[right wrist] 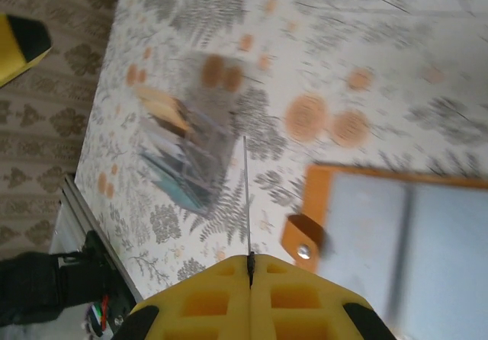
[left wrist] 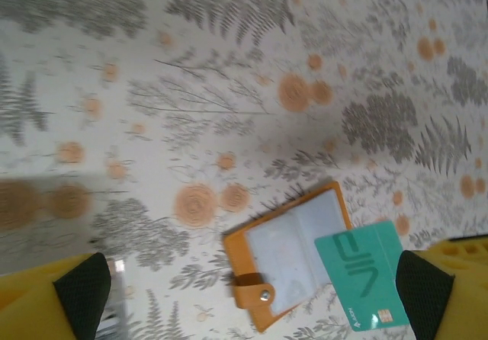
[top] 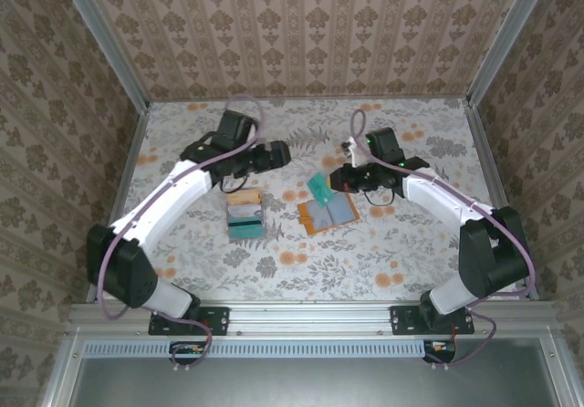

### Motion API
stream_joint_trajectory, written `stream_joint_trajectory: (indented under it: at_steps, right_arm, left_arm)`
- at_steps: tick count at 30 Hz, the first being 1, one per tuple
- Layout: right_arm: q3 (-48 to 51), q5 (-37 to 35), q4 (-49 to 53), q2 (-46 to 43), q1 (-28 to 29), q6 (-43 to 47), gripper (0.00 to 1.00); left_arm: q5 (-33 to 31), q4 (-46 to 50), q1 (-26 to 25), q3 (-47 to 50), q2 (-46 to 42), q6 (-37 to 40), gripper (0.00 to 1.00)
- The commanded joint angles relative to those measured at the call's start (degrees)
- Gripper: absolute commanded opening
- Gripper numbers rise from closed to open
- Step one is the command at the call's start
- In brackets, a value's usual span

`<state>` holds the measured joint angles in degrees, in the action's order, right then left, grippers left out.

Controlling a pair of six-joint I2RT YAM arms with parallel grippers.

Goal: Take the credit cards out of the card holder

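From above, we see the left gripper (top: 276, 153) hanging over the table (top: 411, 252) at about 11 o'clock of centre. In its own wrist view (left wrist: 253, 279) the two yellow, black-tipped fingers (left wrist: 80, 287) stand far apart at opposite edges, spread wide with nothing between them. Just at 6 o'clock of that gripper lies the pile of cards (top: 245, 215), fanned in overlapping stripes of beige, pale blue-green, teal and dark. In the right wrist view we find the same pile (right wrist: 187, 153) blurred but standing upright in a clear container on the cloth. Moving on toward 3 o'clock, the card holder (top: 330, 212) lies open and flat near the middle of the table, well apart from the pile. Its orange-tan border frames a pale grey-blue inside (left wrist: 286, 252), and its snap strap (left wrist: 252, 290) sticks out on one side. At the holder's 11 o'clock corner a teal card (top: 318, 186) is raised; the left wrist camera shows its face overlapping the holder's page (left wrist: 364, 275). Its edge does not touch the pocket. The right gripper (top: 339, 179) sits just at 2 o'clock of the holder, its yellow pads pressed together (right wrist: 249, 262) and pinching that teal card, which appears edge-on as a thin line (right wrist: 247, 203) beside the holder (right wrist: 396, 241).
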<state>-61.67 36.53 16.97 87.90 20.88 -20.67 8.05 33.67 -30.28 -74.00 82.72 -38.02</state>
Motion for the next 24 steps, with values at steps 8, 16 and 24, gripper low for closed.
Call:
stream_joint_trajectory:
  at_steps: [8,16,24]
  right_arm:
    - [-15.4,-6.2,0.6,12.1,13.5,13.2,0.0]
    - [-27.1,-7.0,2.3,21.9,21.0,22.4,0.0]
    - [-33.4,-9.9,4.3,28.1,25.8,33.5,0.0]
  left_arm:
    - [-2.8,8.1,12.8,7.9,-16.2,-0.8,1.0]
    - [-1.1,13.3,20.6,11.8,-25.1,0.2,1.0]
    - [-0.8,17.9,24.3,13.4,-30.5,0.9,1.0]
